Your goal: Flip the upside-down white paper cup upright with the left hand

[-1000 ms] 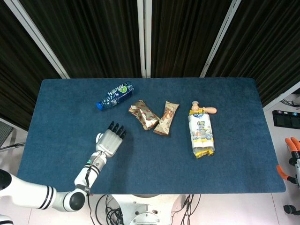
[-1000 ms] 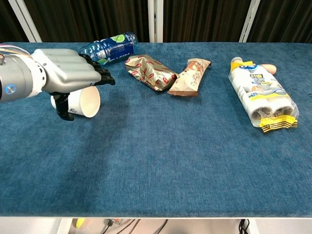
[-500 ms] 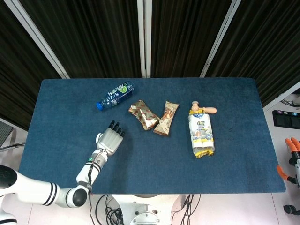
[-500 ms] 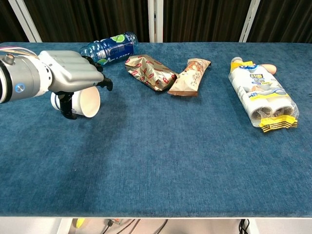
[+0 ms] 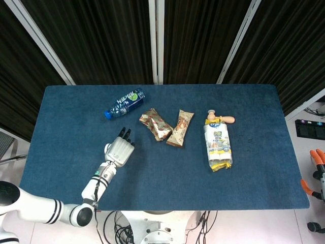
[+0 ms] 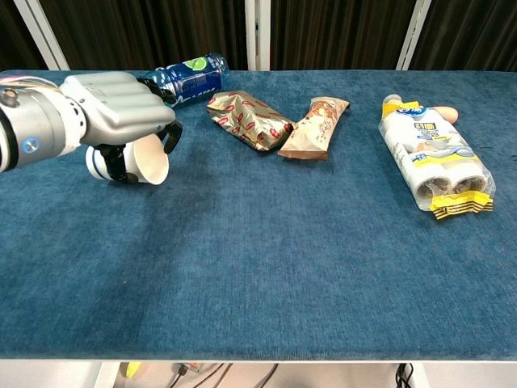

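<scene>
1. White paper cup (image 6: 133,162) is tipped on its side under the left hand (image 6: 113,113), open mouth facing away from the arm, towards the middle of the worktop (image 6: 266,250). It sits slightly tilted; whether it rests on the blue cloth or hangs just clear of it, can't really tell.
2. The left hand is draped over the top of the cup, palm down, dark fingertips (image 6: 171,133) curling past the rim, so it's gripping the cup. From the head view the hand (image 5: 121,150) covers most of the cup, only a bit of it shows there.
3. Right hand shows only at the right edge of the head view.
4. Just beyond the hand's fingertips, further back on the worktop, lies a blue drink bottle (image 6: 184,79) on its side, close to the hand but apart from the cup.
5. Off to the hand's far side, past the cup's mouth, two snack wrappers: a crinkly brown one (image 6: 248,118) and a tan one (image 6: 316,128), lying near each other with their lower ends almost meeting.
6. Well apart from the hand, across the worktop, a clear pack with yellow ends (image 6: 435,159) lies flat, its far end touching something small and peach-coloured (image 6: 447,113).
</scene>
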Available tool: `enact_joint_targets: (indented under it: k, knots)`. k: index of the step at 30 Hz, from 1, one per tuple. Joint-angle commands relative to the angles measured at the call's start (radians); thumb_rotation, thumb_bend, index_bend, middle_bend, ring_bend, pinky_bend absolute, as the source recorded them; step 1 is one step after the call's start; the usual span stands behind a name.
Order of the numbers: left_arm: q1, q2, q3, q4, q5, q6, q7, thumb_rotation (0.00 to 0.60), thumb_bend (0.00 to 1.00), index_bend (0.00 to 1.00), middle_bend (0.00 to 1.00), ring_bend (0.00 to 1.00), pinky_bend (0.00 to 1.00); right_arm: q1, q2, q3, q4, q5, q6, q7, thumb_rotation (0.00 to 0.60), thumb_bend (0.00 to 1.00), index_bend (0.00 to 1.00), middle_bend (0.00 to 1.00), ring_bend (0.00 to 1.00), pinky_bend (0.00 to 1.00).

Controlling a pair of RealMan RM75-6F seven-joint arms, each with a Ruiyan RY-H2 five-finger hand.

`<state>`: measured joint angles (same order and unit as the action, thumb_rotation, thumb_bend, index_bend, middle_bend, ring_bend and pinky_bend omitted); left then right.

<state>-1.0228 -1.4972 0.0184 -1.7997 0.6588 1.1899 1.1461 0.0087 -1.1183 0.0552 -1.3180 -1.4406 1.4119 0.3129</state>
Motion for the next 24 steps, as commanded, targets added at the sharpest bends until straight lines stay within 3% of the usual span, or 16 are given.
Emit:
enact_joint_targets:
  k: [1, 5, 11, 17, 20, 24]
  knots:
    - [0.027, 0.020, 0.002, -0.013, 0.056, 0.005, -0.071, 0.600, 0.25, 0.35, 0.36, 0.03, 0.08, 0.000, 0.000, 0.000, 0.000, -0.001, 0.000, -0.001, 0.600, 0.28, 0.00, 0.00, 0.00, 0.00]
    - [0.077, 0.059, -0.030, -0.036, 0.179, -0.016, -0.276, 0.600, 0.25, 0.34, 0.35, 0.03, 0.08, 0.001, 0.000, 0.000, -0.003, -0.001, 0.000, -0.004, 0.600, 0.28, 0.00, 0.00, 0.00, 0.00]
    - [0.212, 0.101, -0.088, -0.001, 0.386, 0.014, -0.737, 0.600, 0.25, 0.33, 0.34, 0.03, 0.08, 0.001, 0.000, 0.001, -0.003, 0.005, -0.006, -0.004, 0.600, 0.28, 0.00, 0.00, 0.00, 0.00]
    - [0.353, 0.038, -0.117, 0.182, 0.559, 0.119, -1.199, 0.600, 0.24, 0.34, 0.34, 0.03, 0.07, 0.009, -0.005, 0.001, 0.004, 0.011, -0.026, -0.001, 0.600, 0.28, 0.00, 0.00, 0.00, 0.00]
    - [0.398, -0.025, -0.097, 0.317, 0.642, 0.171, -1.314, 0.600, 0.25, 0.34, 0.34, 0.03, 0.06, 0.012, -0.010, 0.001, 0.010, 0.014, -0.033, 0.001, 0.600, 0.28, 0.00, 0.00, 0.00, 0.00]
    - [0.444, -0.112, -0.106, 0.455, 0.663, 0.197, -1.482, 0.600, 0.25, 0.34, 0.35, 0.05, 0.07, 0.013, -0.015, 0.002, 0.014, 0.016, -0.037, 0.003, 0.600, 0.28, 0.00, 0.00, 0.00, 0.00]
